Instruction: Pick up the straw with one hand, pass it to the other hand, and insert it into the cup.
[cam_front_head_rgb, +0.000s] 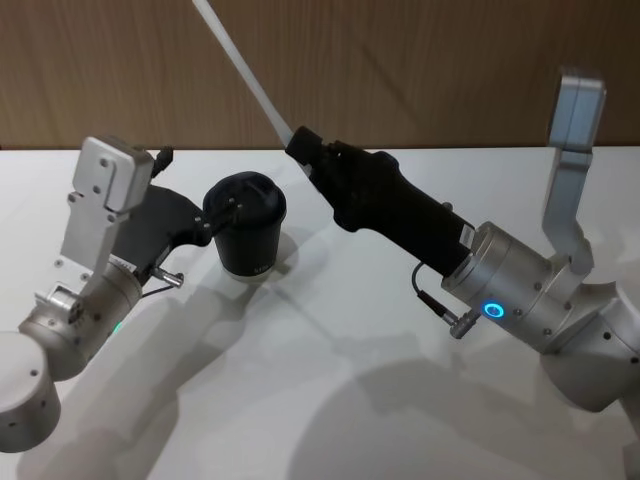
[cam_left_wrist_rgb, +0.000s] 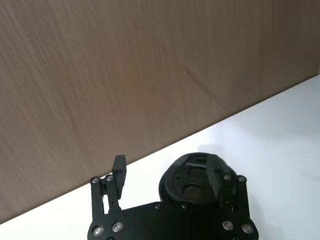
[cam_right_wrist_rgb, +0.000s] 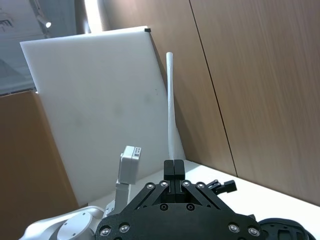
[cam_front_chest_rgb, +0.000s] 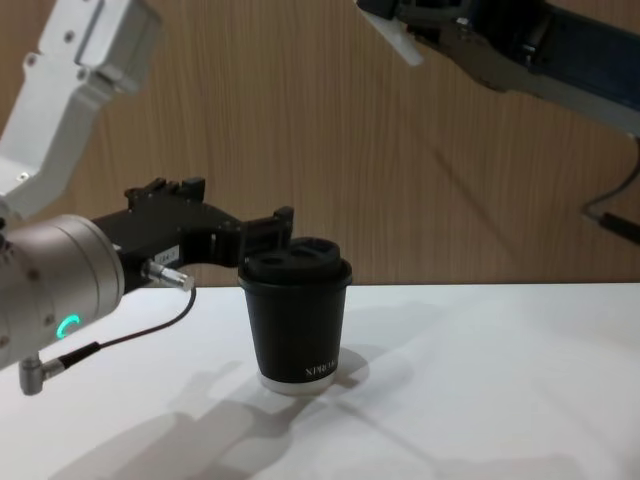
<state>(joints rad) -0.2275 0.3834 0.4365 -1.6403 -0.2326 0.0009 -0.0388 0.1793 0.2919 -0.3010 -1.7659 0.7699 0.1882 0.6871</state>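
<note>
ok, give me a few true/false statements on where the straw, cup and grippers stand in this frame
1. The right gripper is shut on the straw. True.
2. The straw's end sits in the cup. False: the straw is held up in the air, clear of the cup.
3. The left gripper is open, next to the cup's lid. True.
4. The cup lies tipped over on the table. False: it stands upright with its lid on.
</note>
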